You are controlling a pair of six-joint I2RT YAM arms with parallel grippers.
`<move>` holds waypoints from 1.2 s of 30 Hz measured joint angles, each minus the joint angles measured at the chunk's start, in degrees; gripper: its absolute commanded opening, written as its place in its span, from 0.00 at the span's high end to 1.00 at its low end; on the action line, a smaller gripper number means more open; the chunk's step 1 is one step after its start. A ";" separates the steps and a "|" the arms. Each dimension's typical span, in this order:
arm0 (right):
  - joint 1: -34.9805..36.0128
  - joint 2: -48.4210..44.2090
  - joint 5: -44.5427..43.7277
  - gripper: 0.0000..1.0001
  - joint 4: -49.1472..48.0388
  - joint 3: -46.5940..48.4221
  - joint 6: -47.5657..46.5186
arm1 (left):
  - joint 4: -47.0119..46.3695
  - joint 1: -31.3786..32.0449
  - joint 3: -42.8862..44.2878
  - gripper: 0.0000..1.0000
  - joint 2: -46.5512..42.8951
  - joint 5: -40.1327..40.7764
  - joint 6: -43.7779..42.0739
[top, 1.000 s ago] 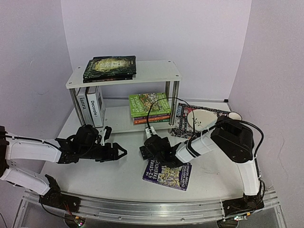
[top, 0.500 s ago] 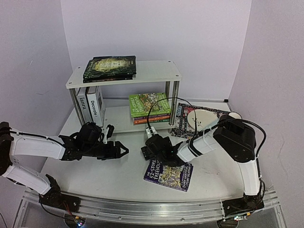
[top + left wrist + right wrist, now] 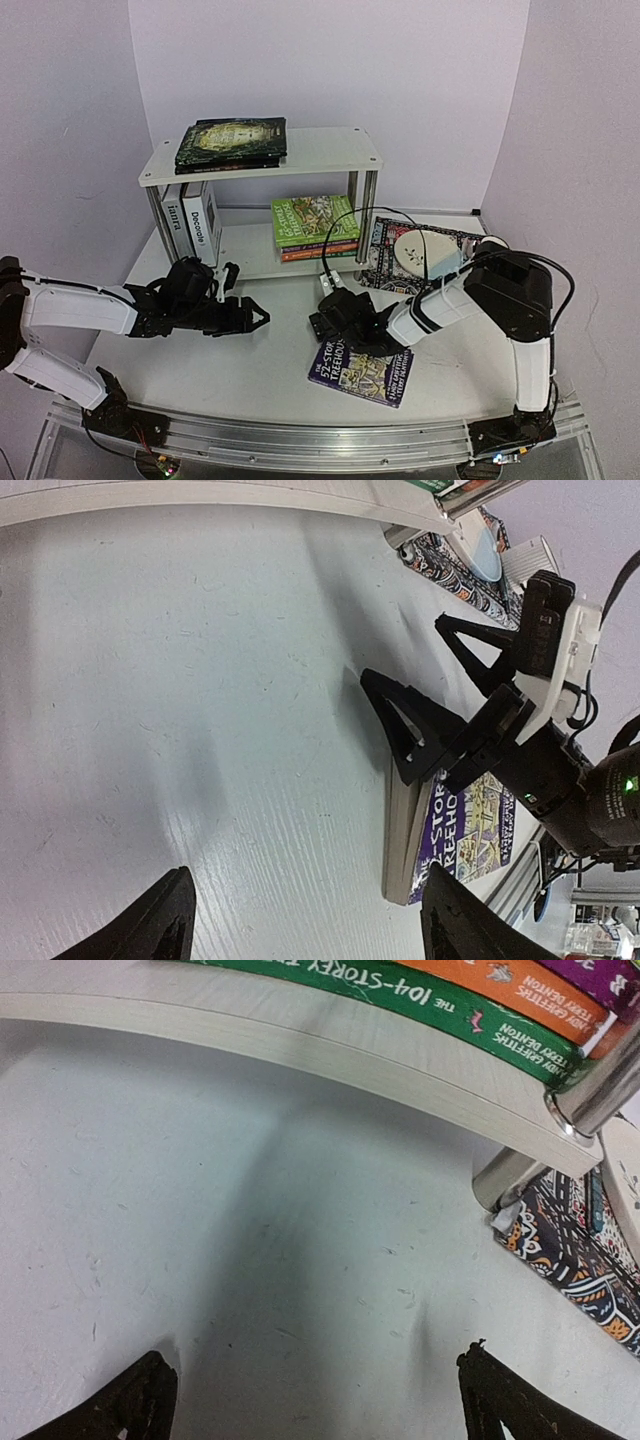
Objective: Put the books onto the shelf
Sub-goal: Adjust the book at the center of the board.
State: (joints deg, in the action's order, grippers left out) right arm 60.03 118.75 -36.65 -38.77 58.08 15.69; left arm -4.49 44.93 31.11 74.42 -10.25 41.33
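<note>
A purple Treehouse book (image 3: 362, 372) lies flat on the table; the left wrist view shows this purple book (image 3: 470, 825) with its page edge facing me. My right gripper (image 3: 320, 318) is open at the book's far-left corner, and I cannot tell whether a finger touches it. In its own view the right gripper (image 3: 320, 1400) holds nothing. My left gripper (image 3: 243, 296) is open and empty to the book's left, also empty in its own view (image 3: 310, 930). The white shelf (image 3: 330, 150) carries dark books (image 3: 232, 140) on top, with white hardbacks (image 3: 192, 225) and a green and orange stack (image 3: 315, 225) below.
A patterned mat (image 3: 385, 262) with a white dish (image 3: 425, 250) on it lies right of the shelf. The shelf's chrome post (image 3: 590, 1100) and lower board (image 3: 300, 1045) stand just ahead of the right gripper. A metal rail (image 3: 300, 440) runs along the near table edge.
The right gripper has shifted a little to the right, and the purple book has slid slightly right with it. The left gripper moved right a bit, then stayed still.
</note>
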 measured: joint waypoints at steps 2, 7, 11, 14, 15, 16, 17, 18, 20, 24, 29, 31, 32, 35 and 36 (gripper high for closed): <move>0.00 -1.15 0.10 0.02 -0.67 -1.58 -0.35 | 0.01 0.00 0.00 0.21 0.01 -0.01 -0.18; -0.08 -2.84 1.07 0.02 -3.93 -5.00 -1.72 | 0.00 0.00 0.00 0.21 0.01 0.01 -0.89; -0.17 -2.94 2.58 0.02 -4.99 -5.53 -3.05 | 0.00 0.00 0.00 0.21 0.01 0.01 -0.95; -0.24 -2.41 4.16 0.02 -5.54 -4.67 -4.17 | 0.00 0.00 0.00 0.21 0.01 0.01 -0.97; -0.24 -2.01 4.55 0.02 -5.82 -4.13 -4.40 | 0.00 -0.02 0.00 0.21 0.01 0.01 -0.97; -0.24 -1.52 4.99 0.02 -6.10 -3.58 -4.58 | 0.00 -0.04 0.00 0.21 0.01 0.01 -0.96; -0.24 -0.97 5.31 0.02 -6.18 -2.99 -4.74 | 0.00 -0.04 0.00 0.21 0.01 0.01 -0.93; -0.24 -0.24 5.65 0.02 -6.11 -2.19 -4.79 | 0.00 -0.07 0.00 0.21 0.01 0.01 -0.92; -0.24 1.36 6.46 0.02 -5.58 -0.40 -4.79 | 0.02 -0.11 0.00 0.21 0.01 0.01 -0.93; -0.24 2.99 9.28 0.02 -4.79 2.75 -4.80 | 0.00 -0.22 0.00 0.21 0.01 -0.01 -0.93; -0.24 2.99 10.59 0.02 -5.78 2.74 -4.97 | 0.02 -0.37 0.00 0.21 0.01 -0.01 -0.93; -0.24 2.99 10.28 0.02 -6.06 2.58 -5.16 | 0.02 -0.37 0.00 0.21 0.01 -0.01 -0.93; -0.24 2.99 9.95 0.02 -6.19 2.42 -5.24 | 0.02 -0.37 0.00 0.21 0.01 -0.01 -0.93; -0.24 2.99 8.46 0.02 -6.32 1.79 -5.41 | 0.02 -0.37 0.00 0.21 0.01 -0.01 -0.93; -0.24 2.98 7.97 0.02 -6.46 1.59 -5.41 | 0.02 -0.37 0.00 0.21 0.01 -0.01 -0.93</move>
State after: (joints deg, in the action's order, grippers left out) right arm 59.79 121.72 -28.68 -45.23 59.66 10.28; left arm -4.47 44.56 31.11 74.43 -10.26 40.40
